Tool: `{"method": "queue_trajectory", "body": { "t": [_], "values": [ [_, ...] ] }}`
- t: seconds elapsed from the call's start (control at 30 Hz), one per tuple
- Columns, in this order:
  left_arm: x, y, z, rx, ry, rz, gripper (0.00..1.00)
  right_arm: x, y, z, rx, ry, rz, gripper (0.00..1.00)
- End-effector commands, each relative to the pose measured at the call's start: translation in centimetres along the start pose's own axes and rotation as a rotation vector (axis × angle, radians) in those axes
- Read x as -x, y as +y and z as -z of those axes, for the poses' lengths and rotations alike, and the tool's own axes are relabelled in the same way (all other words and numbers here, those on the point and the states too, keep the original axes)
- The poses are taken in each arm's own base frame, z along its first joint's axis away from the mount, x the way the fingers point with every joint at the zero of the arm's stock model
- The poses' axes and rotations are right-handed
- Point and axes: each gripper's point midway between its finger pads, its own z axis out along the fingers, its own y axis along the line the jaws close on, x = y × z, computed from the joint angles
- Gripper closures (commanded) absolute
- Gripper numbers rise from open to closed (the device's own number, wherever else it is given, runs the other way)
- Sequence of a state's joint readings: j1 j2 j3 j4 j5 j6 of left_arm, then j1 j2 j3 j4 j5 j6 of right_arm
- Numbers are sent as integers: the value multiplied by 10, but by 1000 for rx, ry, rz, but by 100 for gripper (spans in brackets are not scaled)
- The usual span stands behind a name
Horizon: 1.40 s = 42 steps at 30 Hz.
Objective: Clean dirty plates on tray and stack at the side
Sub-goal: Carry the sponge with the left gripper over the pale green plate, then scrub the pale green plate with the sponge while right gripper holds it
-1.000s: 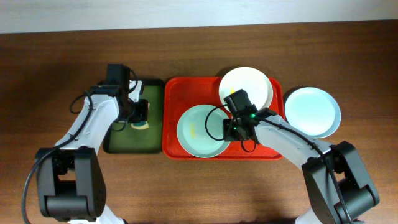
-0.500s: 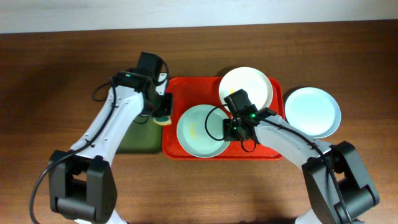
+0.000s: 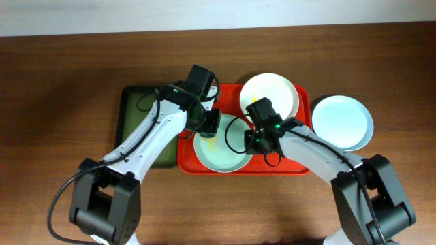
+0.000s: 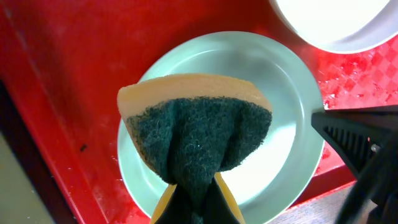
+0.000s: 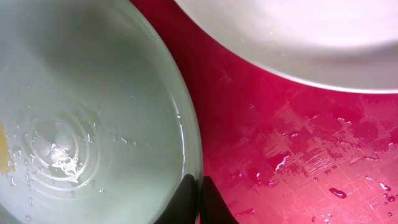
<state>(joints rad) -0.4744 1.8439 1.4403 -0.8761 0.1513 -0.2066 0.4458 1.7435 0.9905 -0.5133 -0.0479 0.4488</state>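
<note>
The mint green plate (image 3: 219, 146) lies in the lower left part of the red tray (image 3: 187, 163), below and left of the white plate (image 3: 272, 92) in the tray's upper right corner; the light blue plate (image 3: 344, 122) sits apart on the table, right of the tray. What has just changed is the left arm: a second ago it was over the dark green tray (image 3: 136, 129) at the left, and it has now swung across, so the left gripper (image 3: 210, 124) hangs over the mint plate's upper left edge. Its claw is clamped on a sponge (image 4: 196, 134), folded with the dark scouring face outward. The right gripper (image 5: 198, 199) has not moved and pinches the plate's right rim, steadying it. A yellow smear (image 5: 5, 155) shows inside the plate. We judge that fetching is done and scrubbing is about to begin; the sponge does not touch the plate yet.
</note>
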Motion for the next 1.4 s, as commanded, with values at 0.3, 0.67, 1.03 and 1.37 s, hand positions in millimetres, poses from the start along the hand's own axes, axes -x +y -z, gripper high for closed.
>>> {"method": "queue_trajectory", "body": {
  "t": [0.3,0.67,1.03,1.37],
  "values": [
    [-14,3,-49,184,68,101,100,1,1,2,19,9,-7,96],
    [-27,25,-78,209,153,147,100,1,1,2,19,9,-7,96],
    [-22,-38,-79,-331,242,52,100,1,2,2,22,11,-7,96],
    [1,10,-18,-41,79,69,100,2,3,2,30,6,-7,96]
  ]
}}
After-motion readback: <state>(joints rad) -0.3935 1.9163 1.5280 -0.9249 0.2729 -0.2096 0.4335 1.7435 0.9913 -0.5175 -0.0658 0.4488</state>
